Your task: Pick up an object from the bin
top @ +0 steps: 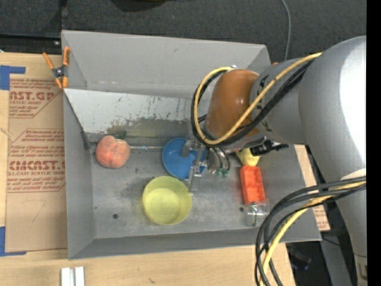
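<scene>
Where the arm [238, 109] hangs, a blue bowl [174, 158] lies beneath.

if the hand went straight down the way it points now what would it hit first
Most likely the right edge of the blue dish under the hand. Depth is unclear, so it could instead reach the bin floor.

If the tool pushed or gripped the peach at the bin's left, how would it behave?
The peach is round and lies free on the bin floor, so a push would probably roll it. Its curved sides may slip from a narrow pinch. It looks like a toy fruit, so likely light and stiff, though unconfirmed.
</scene>
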Robot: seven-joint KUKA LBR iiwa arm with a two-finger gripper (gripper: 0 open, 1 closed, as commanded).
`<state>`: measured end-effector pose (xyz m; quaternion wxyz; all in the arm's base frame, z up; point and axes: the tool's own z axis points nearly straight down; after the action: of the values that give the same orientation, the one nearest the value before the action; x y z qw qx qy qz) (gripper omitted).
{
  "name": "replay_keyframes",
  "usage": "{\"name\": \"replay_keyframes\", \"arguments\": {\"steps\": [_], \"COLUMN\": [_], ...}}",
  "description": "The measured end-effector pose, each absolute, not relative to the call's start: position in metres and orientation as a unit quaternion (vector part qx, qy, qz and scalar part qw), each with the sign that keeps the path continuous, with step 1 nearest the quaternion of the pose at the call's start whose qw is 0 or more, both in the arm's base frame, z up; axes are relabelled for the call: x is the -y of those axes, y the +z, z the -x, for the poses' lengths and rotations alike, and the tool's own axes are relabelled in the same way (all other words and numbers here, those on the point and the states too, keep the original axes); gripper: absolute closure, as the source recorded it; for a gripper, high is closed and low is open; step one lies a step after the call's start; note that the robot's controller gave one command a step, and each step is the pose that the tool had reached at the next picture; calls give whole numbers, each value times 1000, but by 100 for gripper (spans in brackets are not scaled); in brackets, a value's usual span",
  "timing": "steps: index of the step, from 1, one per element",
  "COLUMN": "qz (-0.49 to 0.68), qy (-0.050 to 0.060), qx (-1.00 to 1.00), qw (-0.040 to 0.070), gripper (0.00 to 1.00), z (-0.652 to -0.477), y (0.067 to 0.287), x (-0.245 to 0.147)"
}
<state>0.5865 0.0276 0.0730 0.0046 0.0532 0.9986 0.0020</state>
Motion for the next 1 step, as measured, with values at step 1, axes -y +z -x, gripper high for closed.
{"name": "replay_keyframes", "arguments": {"steps": [1], "qz": [342], "qy": [0], "qx": [-940], "qw": [5], "gripper": [100], "z": [-592], "y": [72], "x": [-39]}}
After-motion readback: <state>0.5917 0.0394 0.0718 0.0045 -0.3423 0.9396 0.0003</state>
